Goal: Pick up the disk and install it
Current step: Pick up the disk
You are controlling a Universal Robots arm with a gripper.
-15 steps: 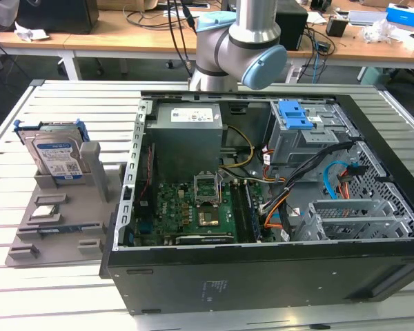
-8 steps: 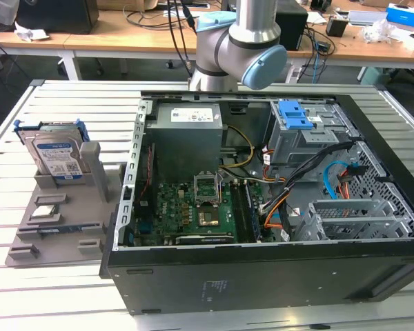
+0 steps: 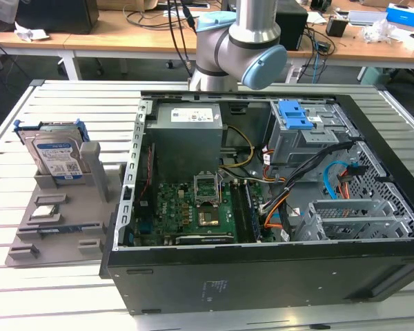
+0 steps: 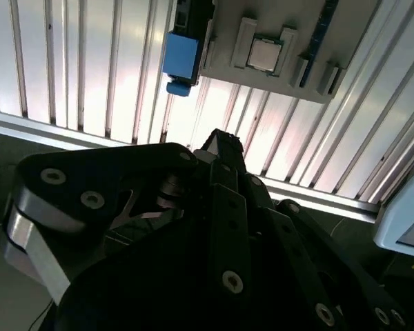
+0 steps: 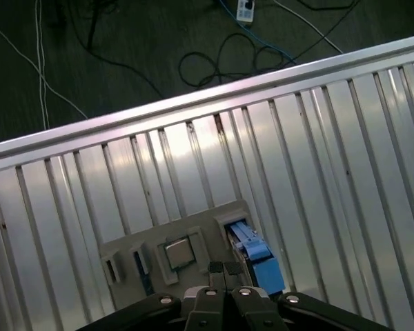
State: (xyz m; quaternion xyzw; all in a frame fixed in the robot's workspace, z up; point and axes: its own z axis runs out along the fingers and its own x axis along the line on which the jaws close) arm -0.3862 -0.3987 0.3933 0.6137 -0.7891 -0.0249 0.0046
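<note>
- Well, in the exterior view I see the arm rise behind the open computer case, with round grey and pale blue joints.
- In the first wrist view the gripper hangs above the ribbed, shiny metal table. Its black fingers are pressed together on nothing.
- The disk stands on edge in a grey holder, on the exterior view's left of the case. It is flat and silver, in a bright blue frame.
- The first wrist view looks down on that blue frame, just beside a small square chip.
</note>
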